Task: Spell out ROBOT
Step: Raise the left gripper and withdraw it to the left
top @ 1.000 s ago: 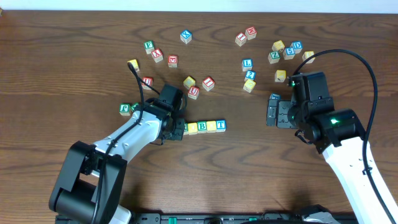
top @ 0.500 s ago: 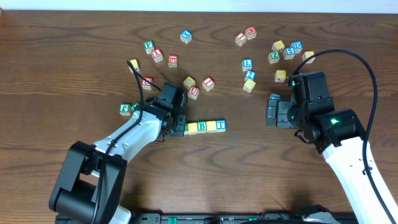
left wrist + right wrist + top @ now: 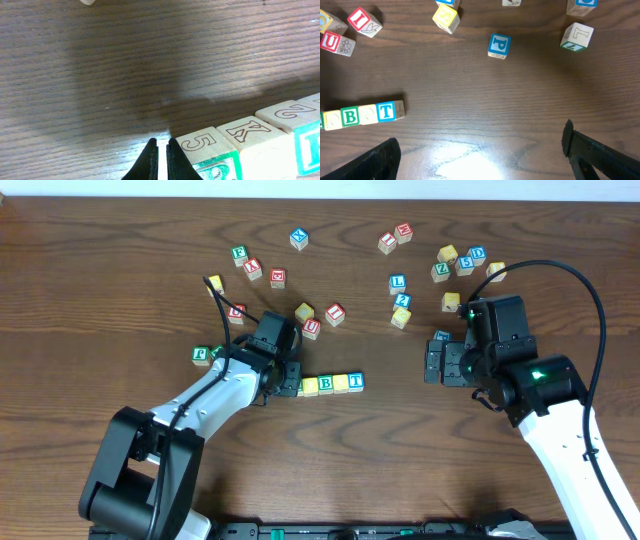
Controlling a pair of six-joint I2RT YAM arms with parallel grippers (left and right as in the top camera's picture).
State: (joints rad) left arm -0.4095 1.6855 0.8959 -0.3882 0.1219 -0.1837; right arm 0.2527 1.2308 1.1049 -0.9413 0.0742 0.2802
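Over the last second very little has shifted. The left gripper (image 3: 161,159) has only crept a touch at the row's end, and the five-cube row (image 3: 333,383) lies where it lay. My reading is that the word is as good as laid out and this is a last squaring-up nudge, not a new pick.

The left gripper is clenched with nothing between its fingers. Its tips are pressed together, low over the table (image 3: 400,460). Immediately to the side of the tips sits the green-framed cube (image 3: 205,150), the row's first. Whether the near finger actually touches it or is just beside it I cannot tell, and its letter is cut off at the frame edge.

Running away from the fingertips, cube against cube, come the first yellow cube (image 3: 310,385), the B cube (image 3: 325,384), the second yellow cube (image 3: 341,383) and the T cube (image 3: 356,381) at the far end.

Beyond the row, well apart from the gripper, loose cubes (image 3: 398,283) lie scattered.

Farthest off, the right gripper (image 3: 481,134) has slid slightly toward the row. Its jaws are spread wide and it holds nothing. It hovers over bare wood, with a blue P cube (image 3: 498,45) ahead of it.
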